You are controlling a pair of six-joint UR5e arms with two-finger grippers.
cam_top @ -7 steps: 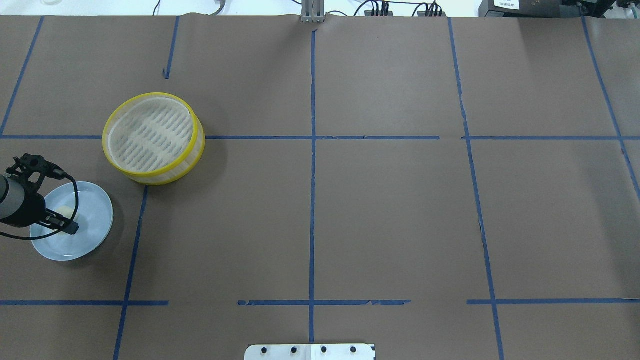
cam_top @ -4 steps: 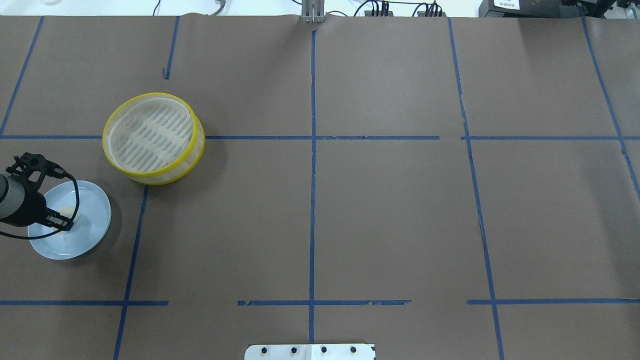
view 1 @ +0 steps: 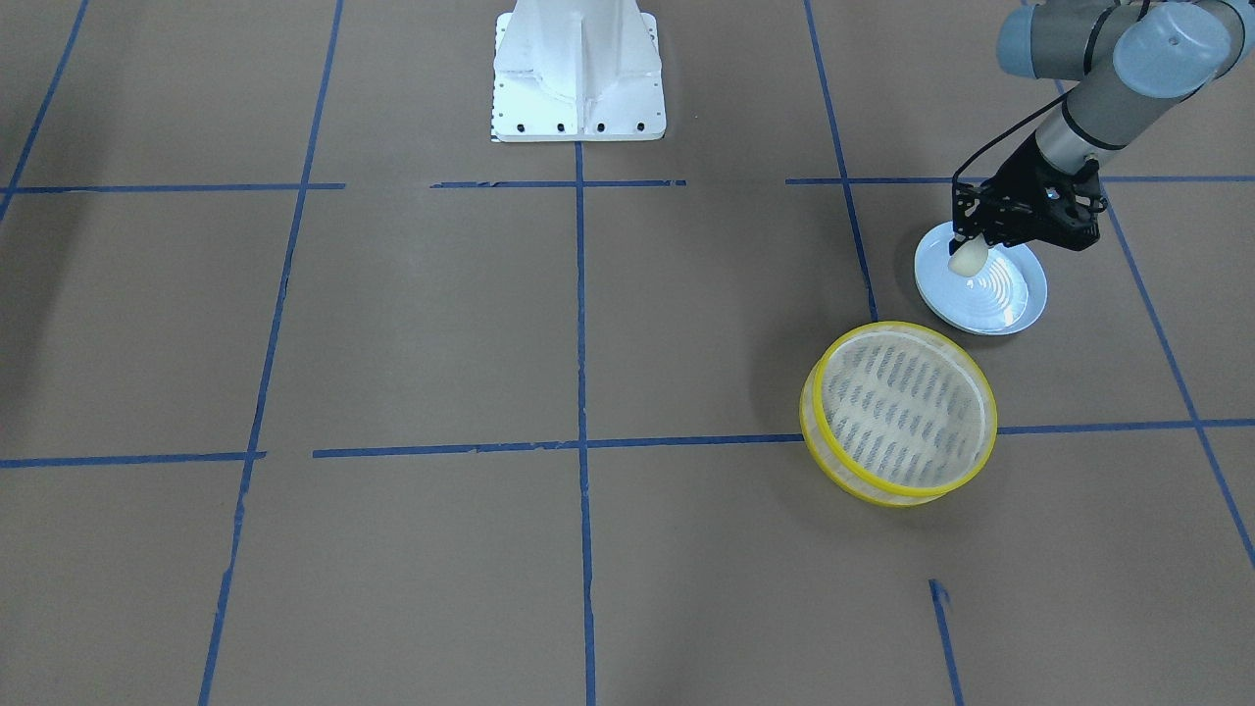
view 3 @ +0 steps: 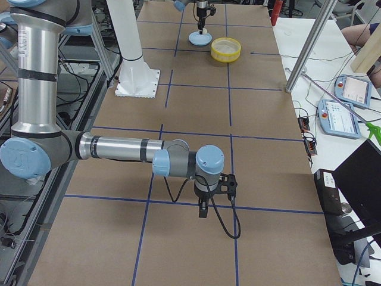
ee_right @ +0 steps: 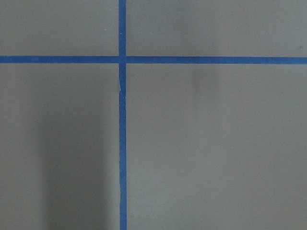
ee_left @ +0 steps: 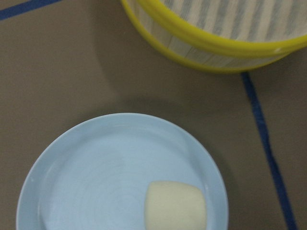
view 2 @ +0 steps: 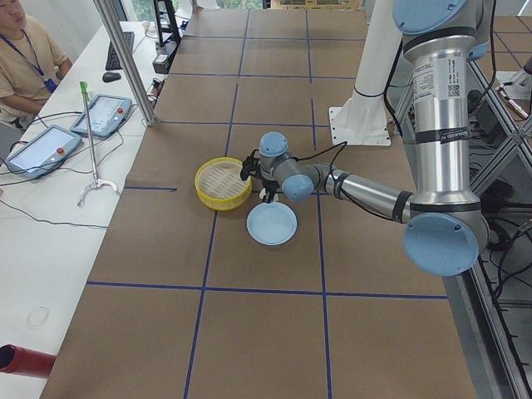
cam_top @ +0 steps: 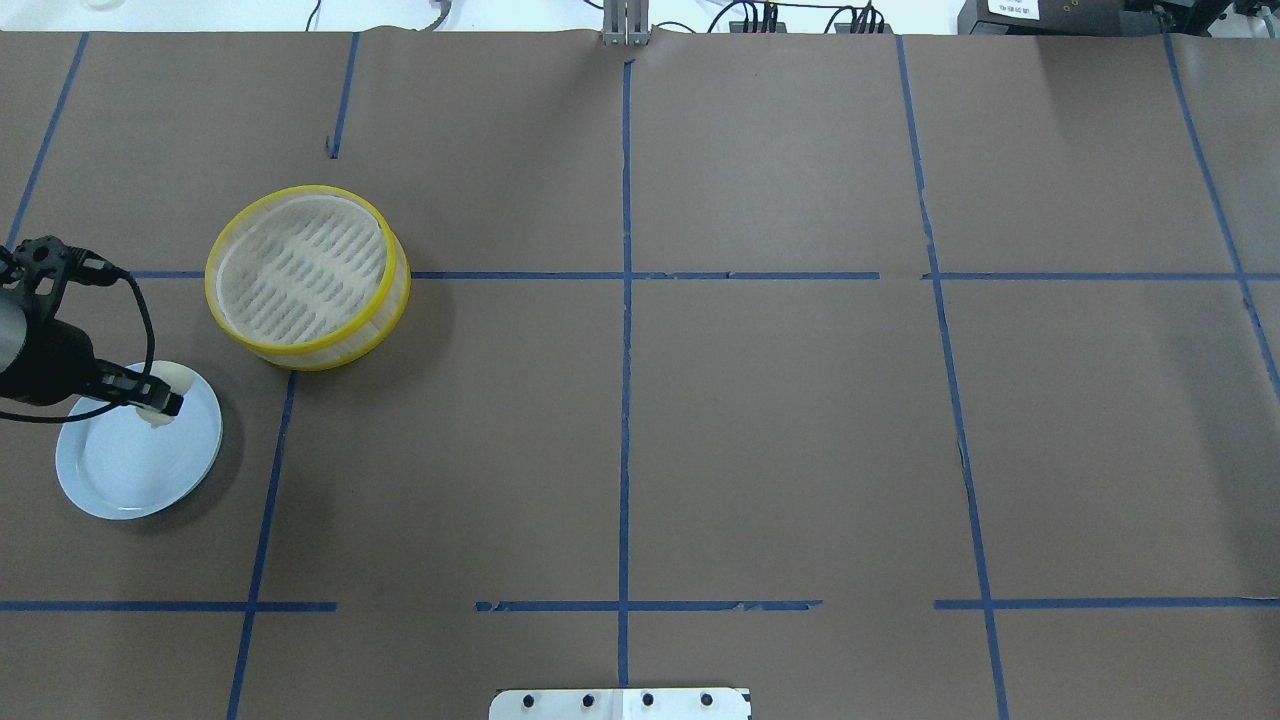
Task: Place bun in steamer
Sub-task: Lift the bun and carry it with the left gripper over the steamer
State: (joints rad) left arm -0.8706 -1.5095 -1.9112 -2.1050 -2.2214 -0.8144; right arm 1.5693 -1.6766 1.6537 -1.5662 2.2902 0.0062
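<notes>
The cream-white bun is held between the fingers of my left gripper, a little above the far right rim of the pale blue plate. The front view shows the bun hanging under the gripper over the plate. The left wrist view shows the bun over the plate, with the steamer beyond. The yellow-rimmed steamer stands empty, just beyond and to the right of the plate. My right gripper shows only in the exterior right view; it is open and empty.
Brown paper with blue tape lines covers the table. The robot's white base stands at the near edge. The right arm hovers low over the table far from the steamer. An operator and tablets are beside the table.
My left gripper has closed on the bun and risen with it, moving toward the steamer side of the plate. The plate shifted slightly earlier.
</notes>
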